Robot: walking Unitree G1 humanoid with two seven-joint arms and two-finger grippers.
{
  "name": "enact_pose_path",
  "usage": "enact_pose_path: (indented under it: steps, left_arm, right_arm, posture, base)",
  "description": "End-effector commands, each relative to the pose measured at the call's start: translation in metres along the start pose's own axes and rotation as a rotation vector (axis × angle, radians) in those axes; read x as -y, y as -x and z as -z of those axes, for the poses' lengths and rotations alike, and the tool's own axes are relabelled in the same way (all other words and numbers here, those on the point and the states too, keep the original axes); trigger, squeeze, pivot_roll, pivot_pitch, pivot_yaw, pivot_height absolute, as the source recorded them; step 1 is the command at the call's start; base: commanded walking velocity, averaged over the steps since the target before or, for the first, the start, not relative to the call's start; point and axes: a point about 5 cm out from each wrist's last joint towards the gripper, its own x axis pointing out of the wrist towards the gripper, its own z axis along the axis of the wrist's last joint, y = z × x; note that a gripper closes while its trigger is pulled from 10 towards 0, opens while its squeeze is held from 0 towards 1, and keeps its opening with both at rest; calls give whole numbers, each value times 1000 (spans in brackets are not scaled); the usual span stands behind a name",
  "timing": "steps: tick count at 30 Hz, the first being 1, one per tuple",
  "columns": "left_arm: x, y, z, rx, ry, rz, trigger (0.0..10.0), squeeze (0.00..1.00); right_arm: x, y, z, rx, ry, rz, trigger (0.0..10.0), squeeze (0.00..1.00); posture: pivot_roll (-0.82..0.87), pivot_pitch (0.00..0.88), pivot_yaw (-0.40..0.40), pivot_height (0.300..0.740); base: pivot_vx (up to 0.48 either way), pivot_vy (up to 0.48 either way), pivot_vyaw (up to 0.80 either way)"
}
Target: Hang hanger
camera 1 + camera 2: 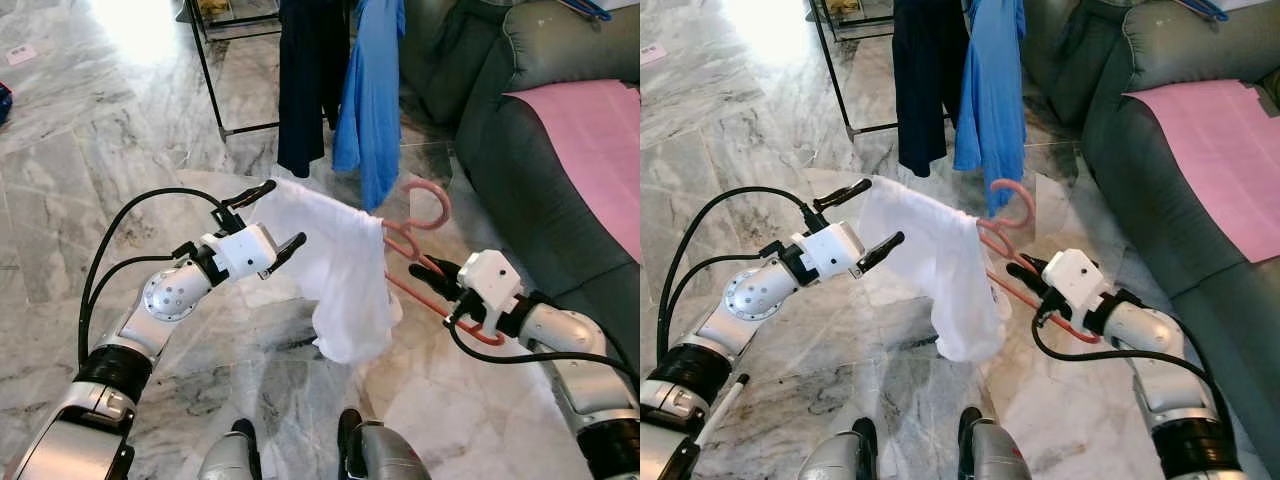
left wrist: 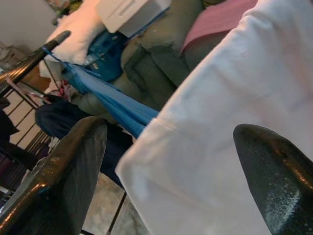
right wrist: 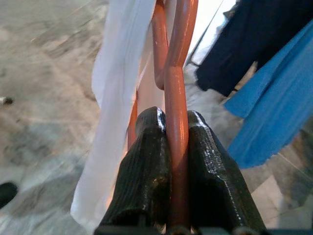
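above the marble floor [image 1: 90,150], between the two arms, a coral-pink hanger [image 1: 420,240] carries a white garment [image 1: 340,270]. its frame is thick, smooth and glossy; the hook curls up and back at the top, beside the hem of a blue garment [image 1: 370,90]. the lower bar runs down to the right claw [image 1: 432,272], and the white cloth drapes off the left shoulder of the hanger and hangs in loose folds, its lowest edge clear of the floor.

right claw: both black fingers [image 3: 146,161] are pressed together on the pink bar, which passes straight between them in the right wrist view.

left claw [image 1: 265,222]: fingers spread apart, one tip above the top corner of the white garment, the other beside its near edge; in the left wrist view the white hem lies between the two fingers [image 2: 63,166], and whether either touches the cloth cannot be told.

edges and room: a dark garment [image 1: 305,80] and the blue one hang from a black metal rack [image 1: 215,90] beyond the hanger. a grey-green sofa [image 1: 500,150] with a pink cloth [image 1: 590,150] on its seat bounds the right side, close to the right arm. open floor lies to the left and in front, with bright glare at the far left.

no legible writing or labels can be made out.
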Motion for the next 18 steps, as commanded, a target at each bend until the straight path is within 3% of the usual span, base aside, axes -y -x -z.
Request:
enact_pose_path:
  steps: [1,4,11,14,16,18]
  left_arm:
    - [2,2,3,-11,-39,51,10000,1000]
    - [0,1,5,-17,-79,122,10000,1000]
    - [-5,-4,7,-41,-95,165,10000,1000]
    - [-5,-6,10,-72,-90,164,10000,1000]
    - [-4,-7,19,-132,18,79,10000,1000]
    - [1,-7,20,-137,25,76,10000,1000]
  right_arm:
    - [-1,5,-6,44,23,-36,10000,0]
    - [0,11,-5,30,46,-83,10000,0]
    - [-1,15,-11,39,66,-164,10000,0]
    - [2,14,-14,53,81,-142,10000,0]
    - [7,10,-23,104,83,-83,10000,0]
    - [7,9,-26,118,86,-83,10000,0]
  posture:
    - [-52,280,-40,740]
    - [-58,280,-35,740]
    - [-63,281,-32,740]
    - [-64,279,-29,740]
    - [-67,276,-29,740]
    - [-67,276,-29,740]
  base:
    - [0,0,0]
    - [0,0,0]
    - [0,0,0]
    - [0,0,0]
    - [0,0,0]
    - [0,0,0]
